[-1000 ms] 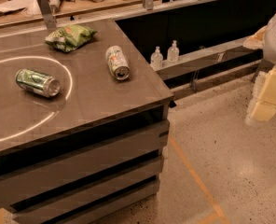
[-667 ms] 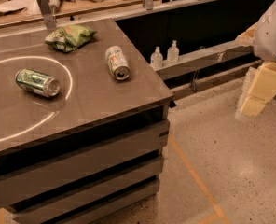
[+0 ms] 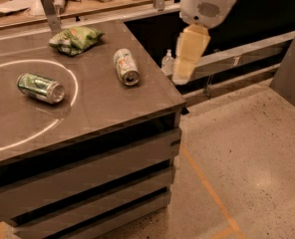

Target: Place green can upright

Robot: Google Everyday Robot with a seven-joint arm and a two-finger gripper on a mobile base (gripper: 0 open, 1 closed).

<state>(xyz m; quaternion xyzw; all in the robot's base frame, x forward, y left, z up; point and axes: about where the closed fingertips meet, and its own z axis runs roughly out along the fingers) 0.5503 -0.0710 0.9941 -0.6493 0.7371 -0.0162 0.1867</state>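
The dark green can (image 3: 40,87) lies on its side on the grey table (image 3: 102,108), at the left, inside a pale ring of light, its silver end facing right. My gripper (image 3: 186,59) hangs from the white arm at the upper right, past the table's right edge, well apart from the can and above the floor and shelf.
A white-and-pale-green can (image 3: 126,66) lies on its side near the table's right side. A green snack bag (image 3: 75,38) sits at the back. A small clear bottle (image 3: 168,63) stands on the lower shelf behind the gripper. A cluttered bench runs along the back.
The arm and gripper have swung left from the right edge of view toward the table's right side. The cans and bag have not moved.
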